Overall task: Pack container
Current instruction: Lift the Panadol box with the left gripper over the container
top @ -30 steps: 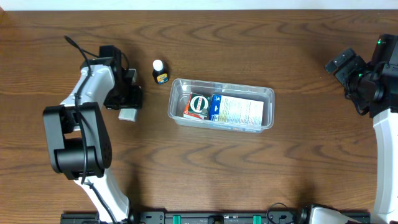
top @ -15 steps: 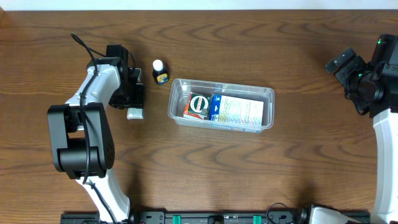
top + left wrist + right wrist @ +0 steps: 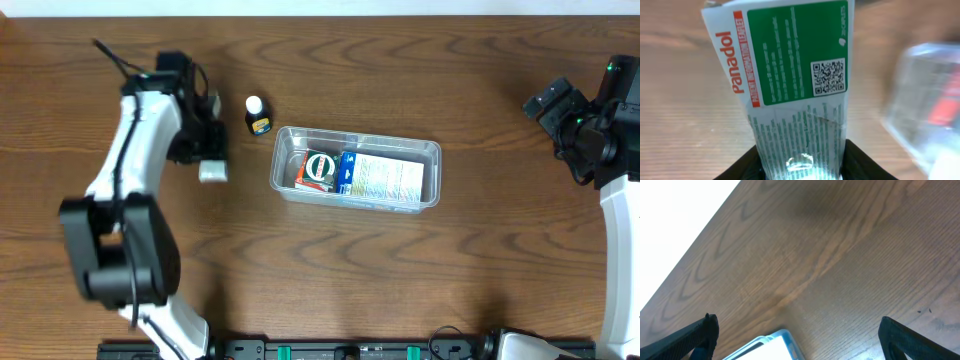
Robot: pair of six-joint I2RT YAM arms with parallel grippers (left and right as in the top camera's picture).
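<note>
Packing is looking partly done. The container (image 3: 356, 136) is sitting mid-table (image 3: 400, 270), already holding a red-and-green box (image 3: 320, 170) and a blue-and-white box (image 3: 380, 177) side by side. The left gripper (image 3: 212, 160) is clamping a Panadol packet (image 3: 795, 75) by its lower end, off to the container's left and apart from it, so that packet is not yet in. A small dark bottle (image 3: 257, 115) is standing on the wood near the container's left end, also waiting. The right gripper (image 3: 797, 327) is hanging at the table's right edge, jaws spread wide, holding nothing.
</note>
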